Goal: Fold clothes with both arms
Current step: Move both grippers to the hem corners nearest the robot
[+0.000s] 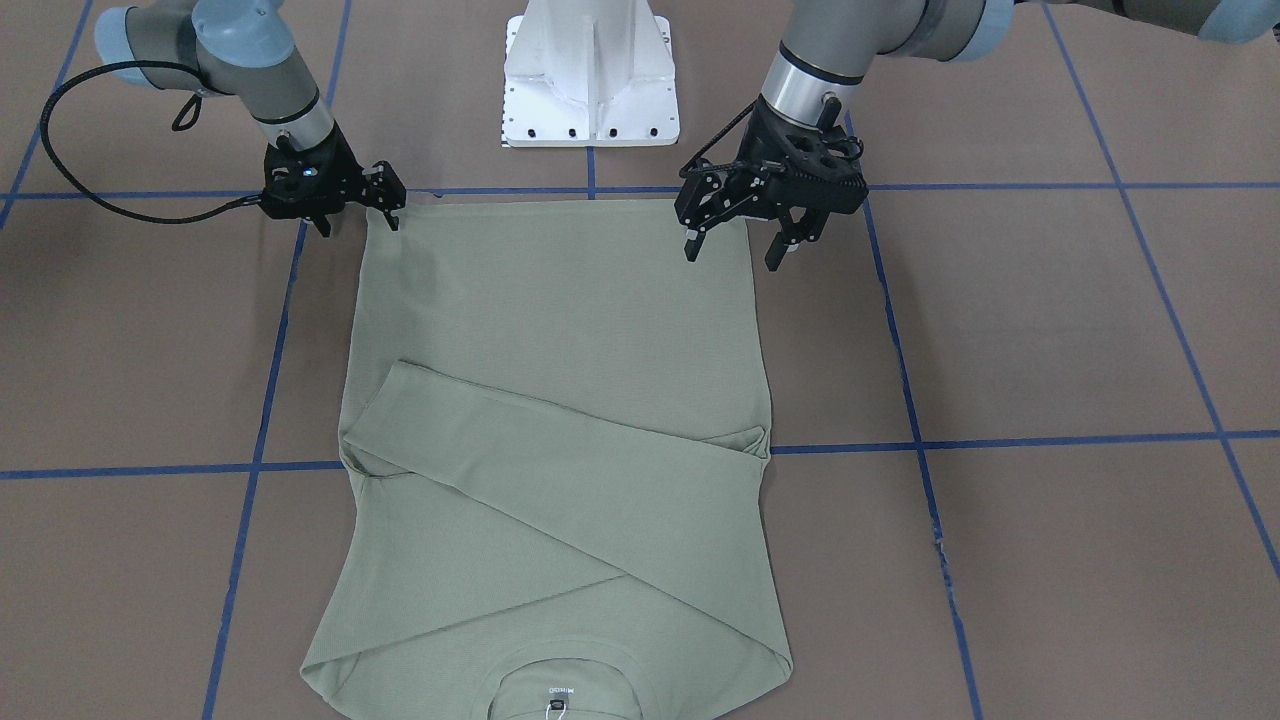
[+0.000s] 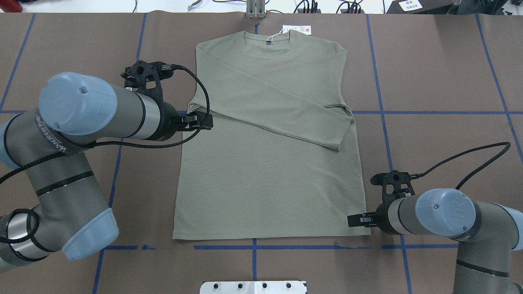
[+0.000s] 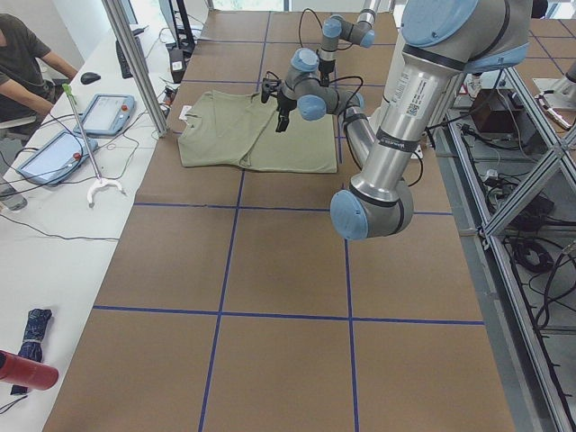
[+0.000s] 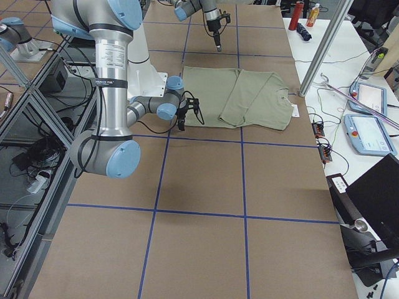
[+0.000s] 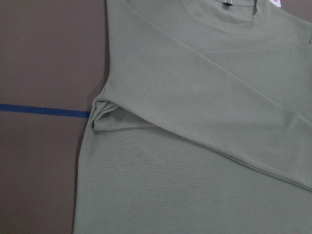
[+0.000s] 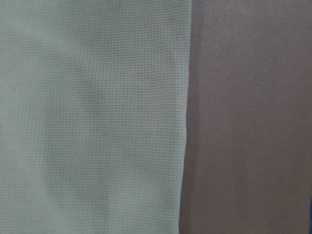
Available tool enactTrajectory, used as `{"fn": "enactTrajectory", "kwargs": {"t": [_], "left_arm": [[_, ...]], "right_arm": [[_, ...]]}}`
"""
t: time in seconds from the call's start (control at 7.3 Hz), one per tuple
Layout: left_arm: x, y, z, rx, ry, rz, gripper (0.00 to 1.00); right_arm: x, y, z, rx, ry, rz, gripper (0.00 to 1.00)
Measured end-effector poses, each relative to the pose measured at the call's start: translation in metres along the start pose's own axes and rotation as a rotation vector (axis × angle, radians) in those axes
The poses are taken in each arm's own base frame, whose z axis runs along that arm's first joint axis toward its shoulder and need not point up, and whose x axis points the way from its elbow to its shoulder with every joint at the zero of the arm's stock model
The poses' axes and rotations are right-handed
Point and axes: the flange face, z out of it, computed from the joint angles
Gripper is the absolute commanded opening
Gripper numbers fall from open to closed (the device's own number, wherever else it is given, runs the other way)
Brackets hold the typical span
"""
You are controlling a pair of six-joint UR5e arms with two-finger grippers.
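Nearest my overhead camera, the left arm [image 2: 81, 106] blocks part of the table [image 2: 429, 81] beside the shirt [image 2: 265, 183], which lies flat. I read the left gripper [image 1: 732, 250] as fingers apart, raised over one side edge. The right gripper [image 1: 357, 222], fingers also apart, straddles a hem corner low down. The crossed sleeves [image 1: 560, 470] lie beyond the fingers, the white pedestal [image 1: 590, 80] behind them.

A band [image 2: 50, 138] round the left arm [image 2: 81, 118] is carrying white letters, seemingly WANTED and then characters too small to tell. The shirt [image 1: 560, 300] is showing a neck label [image 1: 553, 690] with white lettering too small to read. The hang tag [image 2: 297, 29] is bearing a red mark, its print illegible.
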Motion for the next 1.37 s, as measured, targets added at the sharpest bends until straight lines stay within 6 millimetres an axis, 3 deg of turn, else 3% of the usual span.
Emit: {"fn": "enactTrajectory", "kwargs": {"t": [0.14, 0.55, 0.82, 1.1, 1.37], "left_arm": [[0.0002, 0.0001, -0.0006, 0.0, 0.001, 0.0, 1.0], [-0.0002, 0.0002, -0.0007, 0.0, 0.001, 0.0, 1.0], [-0.0013, 0.0004, 0.0002, -0.001, -0.002, -0.001, 1.0], [-0.0019, 0.0004, 0.001, -0.001, -0.004, -0.001, 1.0], [-0.0025, 0.0007, 0.0031, -0.003, -0.007, -0.003, 1.0]], "right_arm": [[-0.001, 0.0027, 0.0012, -0.005, 0.0, -0.003, 0.82], [-0.0031, 0.0045, 0.0016, -0.016, 0.016, -0.002, 0.21], [-0.0066, 0.0059, -0.0033, -0.029, 0.008, -0.003, 0.18], [-0.0075, 0.0072, -0.0044, -0.035, 0.006, -0.005, 0.0], [-0.0081, 0.0086, -0.0046, -0.044, 0.004, -0.006, 0.0]]}}
